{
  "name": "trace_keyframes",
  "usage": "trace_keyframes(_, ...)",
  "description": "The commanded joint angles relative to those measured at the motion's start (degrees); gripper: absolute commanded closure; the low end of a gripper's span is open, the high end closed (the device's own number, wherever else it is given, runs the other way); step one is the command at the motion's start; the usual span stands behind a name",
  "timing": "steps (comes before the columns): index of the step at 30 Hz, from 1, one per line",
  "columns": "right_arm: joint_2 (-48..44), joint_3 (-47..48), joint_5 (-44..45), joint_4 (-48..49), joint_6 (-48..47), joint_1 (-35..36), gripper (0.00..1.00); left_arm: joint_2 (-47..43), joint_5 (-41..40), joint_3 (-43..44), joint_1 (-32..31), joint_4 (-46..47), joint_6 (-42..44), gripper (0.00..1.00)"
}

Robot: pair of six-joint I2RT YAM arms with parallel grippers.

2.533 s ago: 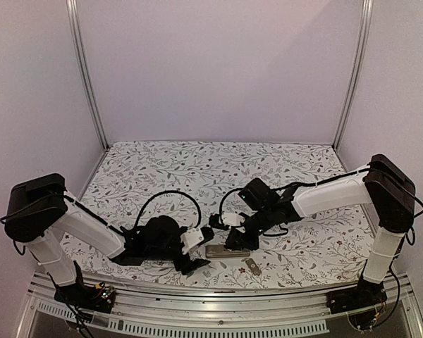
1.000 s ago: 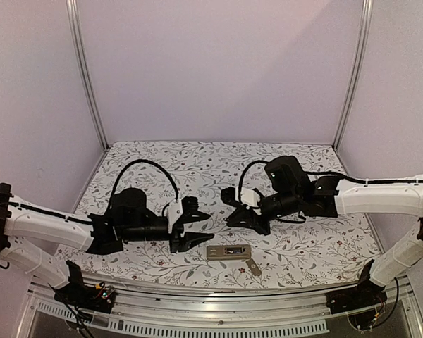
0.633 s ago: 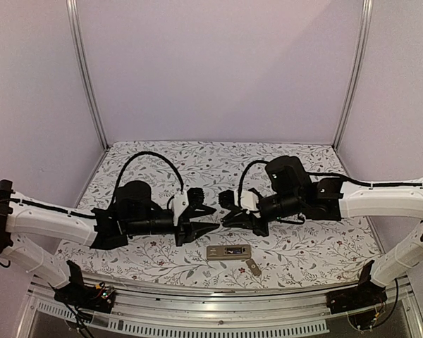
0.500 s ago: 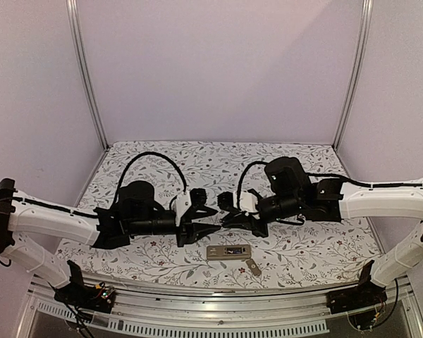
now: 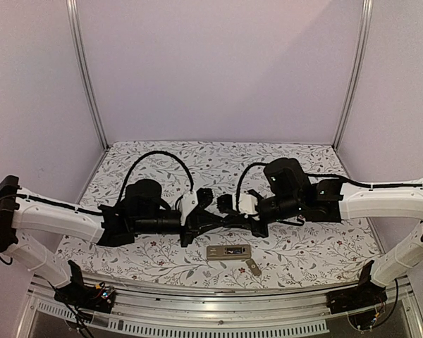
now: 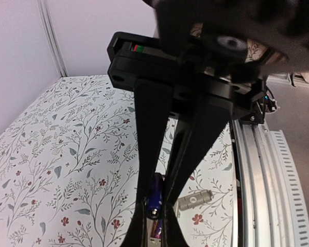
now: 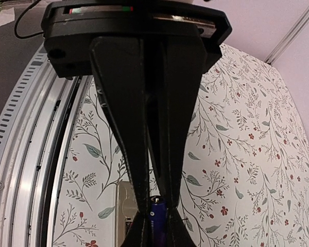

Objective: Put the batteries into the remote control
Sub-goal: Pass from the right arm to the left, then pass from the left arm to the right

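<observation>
Two arms stretch out level above the flowered desk (image 5: 148, 165) and meet tip to tip near its middle. From the left, the left gripper (image 5: 217, 220) has its fingers drawn together on a battery (image 6: 153, 199) — a small dark bluish cylinder held clear of the desk. The right gripper (image 5: 230, 217) faces it from the other side, its fingers likewise pinched onto the same battery. Both wrist views show the cylinder caught between two opposing pairs of black fingertips. Just below the meeting point, toward the near edge, the remote control (image 5: 228, 251) lies flat on the desk, tan side up with a dark patch in it. A small grey cover piece (image 5: 252, 266) lies just beside its right end — nearer the edge.
</observation>
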Motion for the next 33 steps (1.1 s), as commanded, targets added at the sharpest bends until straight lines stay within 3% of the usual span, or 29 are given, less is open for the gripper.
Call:
trace_keyframes(1, -1.64, 0.89, 0.73, -0.19, -0.22, 0.56, 1.0, 0.89, -0.03, 1.4, -0.43, -1.3, -0.03, 1.0)
trace_keyframes(2, -1.7, 0.94, 0.76, -0.22, -0.13, 0.56, 1.0, 0.9, -0.35, 1.42, -0.42, -1.23, 0.0, 1.0)
trace_keyframes(4, -1.75, 1.1, 0.84, -0.54, 0.66, 0.56, 0.91, 0.74, -1.74, 0.9, -0.39, -0.37, 0.03, 1.0)
trace_keyframes(8, -1.68, 2.31, 1.06, -2.82, 2.38, 0.56, 0.56, 0.06, -3.19, -0.93, -0.38, 2.26, 0.05, 1.0)
trace_keyframes(11, -2.03, 3.77, 1.21, -6.24, 3.41, 0.17, 0.49, -0.28, -3.06, -1.45, -0.4, 2.42, -0.02, 1.0)
trace_keyframes(16, -3.5, 7.27, -5.42, -14.16, 5.3, -3.03, 0.46, -0.04, -3.88, -1.9, -0.32, 2.29, -0.39, 1.0)
trace_keyframes(20, -1.94, 11.07, -8.65, -21.49, 4.79, -6.1, 0.52, -0.67, -1.03, -3.62, -0.29, 7.62, -2.16, 1.0)
trace_keyframes(23, -1.16, 12.22, -10.34, -23.17, 2.49, -7.56, 0.56, -1.16, -0.55, -6.24, -0.38, 12.61, -3.17, 1.0)
trace_keyframes(33, 5.95, 17.86, -13.4, -27.36, -2.07, -6.32, 0.64, 1.52, -2.53, -7.25, -0.4, 17.01, -4.67, 1.0)
